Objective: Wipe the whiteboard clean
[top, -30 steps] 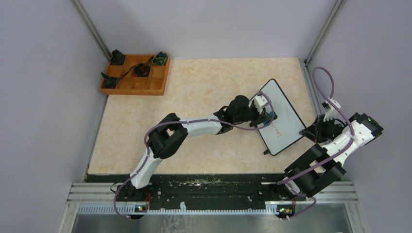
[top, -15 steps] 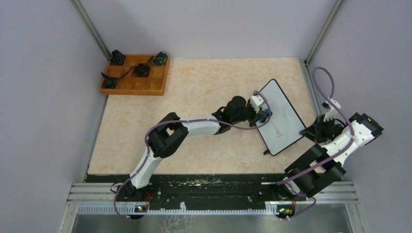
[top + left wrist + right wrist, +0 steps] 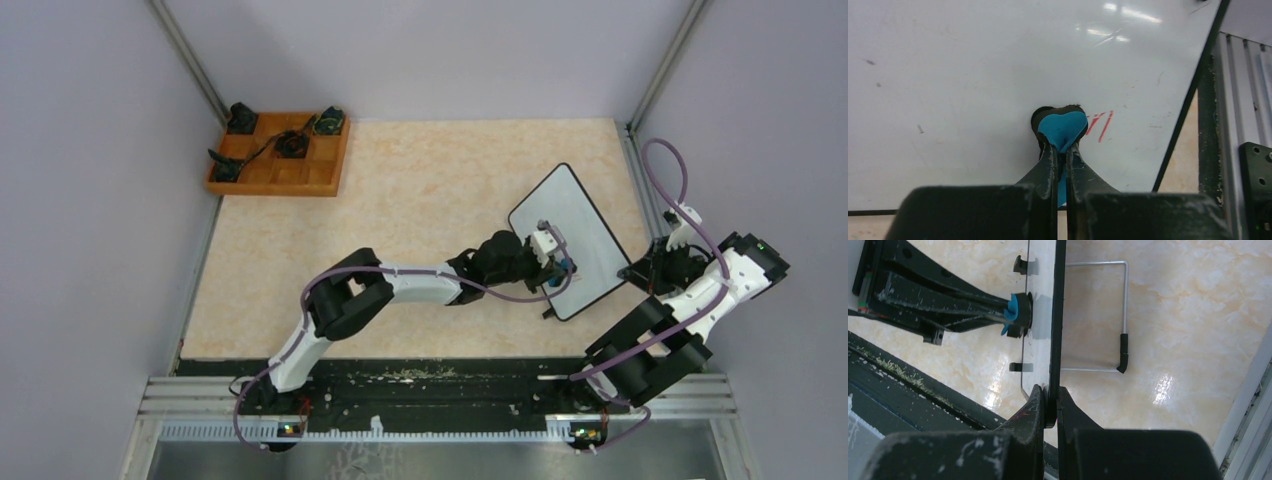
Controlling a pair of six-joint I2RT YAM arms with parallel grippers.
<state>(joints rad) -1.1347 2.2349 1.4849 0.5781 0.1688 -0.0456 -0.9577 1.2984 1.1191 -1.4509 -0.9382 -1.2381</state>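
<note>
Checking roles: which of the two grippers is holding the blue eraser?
The left gripper: shut on the blue eraser, pressed to the whiteboard. The right gripper only clamps the board's edge.

The right end effector [image 3: 1050, 392] clamps the whiteboard [image 3: 1041, 300] edge — a blue eraser [image 3: 1011, 311] presses its face.

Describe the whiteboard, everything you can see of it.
The whiteboard is a glossy white rectangular panel with rounded corners and a thin black frame, skewed at the table's right side. Its face is mostly clean: faint smudges, a few red strokes. Small black feet stick out from one edge; a bent wire stand sits behind. The right tool clamps its edge; the left tool presses a blue eraser against its face.
</note>
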